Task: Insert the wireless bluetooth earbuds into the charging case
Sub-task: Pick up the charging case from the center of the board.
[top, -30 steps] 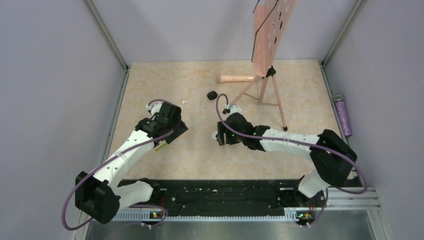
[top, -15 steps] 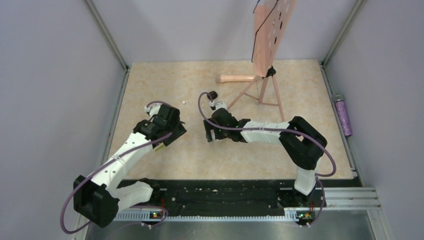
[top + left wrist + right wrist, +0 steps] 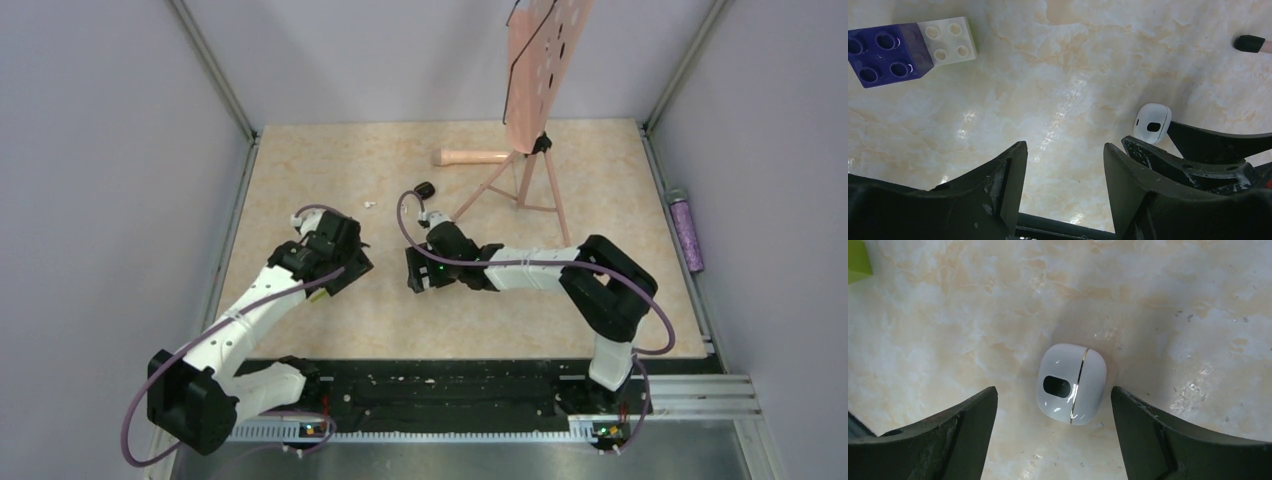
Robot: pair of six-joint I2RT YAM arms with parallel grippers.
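A white rounded charging case (image 3: 1088,385), closed, with a gold seam and a dark oval window, lies flat on the marble table. My right gripper (image 3: 1053,388) is open and straddles it, one finger on each side, neither touching. The case also shows in the left wrist view (image 3: 1152,122), beside a right finger. In the top view it is partly hidden under my right gripper (image 3: 414,276). My left gripper (image 3: 1063,147) is open and empty, low over bare table left of the case (image 3: 350,264). One small black piece (image 3: 424,189) lies behind the right arm. I cannot make out a second.
A purple-and-white block (image 3: 888,55) lies by the left gripper. A pink tripod (image 3: 525,180) holding a perforated board stands at the back right, one black foot (image 3: 1248,43) near the case. A pink cylinder (image 3: 475,156) lies behind. A tiny white speck (image 3: 368,204) lies at the back left.
My right arm has swung left and folded in, bringing its open gripper over the white case. A second white speck now shows just inside the loop of its cable. The left arm has barely moved.
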